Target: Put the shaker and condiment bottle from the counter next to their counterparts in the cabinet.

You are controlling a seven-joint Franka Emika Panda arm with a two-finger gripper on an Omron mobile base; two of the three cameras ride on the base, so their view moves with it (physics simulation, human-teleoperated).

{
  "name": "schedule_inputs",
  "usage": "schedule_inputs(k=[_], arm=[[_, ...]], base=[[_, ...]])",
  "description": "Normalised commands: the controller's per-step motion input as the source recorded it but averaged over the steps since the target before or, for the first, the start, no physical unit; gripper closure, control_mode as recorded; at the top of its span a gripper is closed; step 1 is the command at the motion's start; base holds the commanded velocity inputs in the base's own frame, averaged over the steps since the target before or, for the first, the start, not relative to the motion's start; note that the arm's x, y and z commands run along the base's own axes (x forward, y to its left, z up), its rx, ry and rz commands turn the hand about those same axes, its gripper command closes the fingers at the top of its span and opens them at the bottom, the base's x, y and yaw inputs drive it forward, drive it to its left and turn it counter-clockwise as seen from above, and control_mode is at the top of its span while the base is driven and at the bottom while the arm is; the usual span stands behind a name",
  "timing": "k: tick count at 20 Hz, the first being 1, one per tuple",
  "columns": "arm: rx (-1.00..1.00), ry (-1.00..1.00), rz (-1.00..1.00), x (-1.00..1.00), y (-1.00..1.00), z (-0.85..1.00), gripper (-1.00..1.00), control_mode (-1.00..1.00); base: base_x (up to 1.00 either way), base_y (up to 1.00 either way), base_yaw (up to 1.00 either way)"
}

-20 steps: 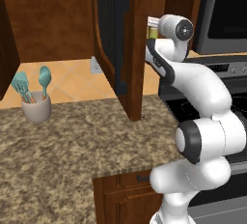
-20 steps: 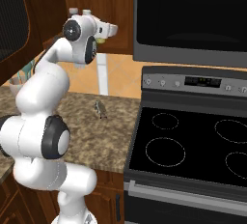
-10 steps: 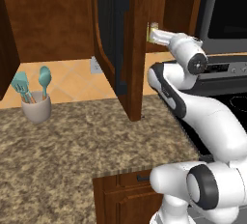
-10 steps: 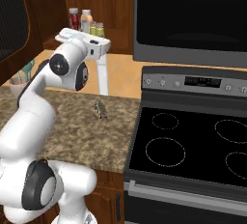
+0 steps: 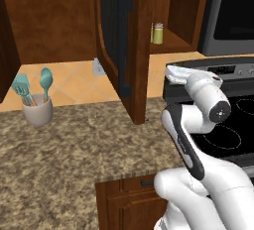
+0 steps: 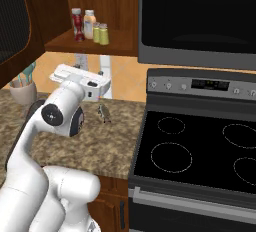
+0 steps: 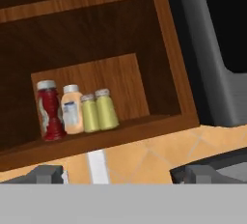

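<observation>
The speckled granite surface (image 5: 74, 149) runs from a cup of teal utensils (image 5: 35, 106) to a black stove (image 6: 200, 151), with a microwave (image 6: 200, 16) above it. The wall cabinet (image 5: 134, 35) stands with its door swung open. On its shelf a red condiment bottle (image 7: 49, 109), a pale orange bottle (image 7: 72, 108) and two yellow-green shakers (image 7: 100, 110) stand in a row, touching. The claw (image 7: 118, 175) points up at them, tips well spread, holding nothing. A small object (image 6: 104, 112) lies on the surface near the stove.
</observation>
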Motion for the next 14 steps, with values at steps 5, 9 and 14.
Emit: schedule_inputs(k=[5,9,14], arm=[[0.00,0.13,0.00,-1.00,-0.05,-0.87,-1.00,-1.00],[0.00,0.22,0.00,-0.87,-0.01,-0.96,-1.00,-1.00],[0.00,0.25,0.00,-0.64,0.00,-0.91,-1.00,-1.00]], base=[[0.00,0.00,0.00],[0.00,0.00,0.00],[0.00,0.00,0.00]])
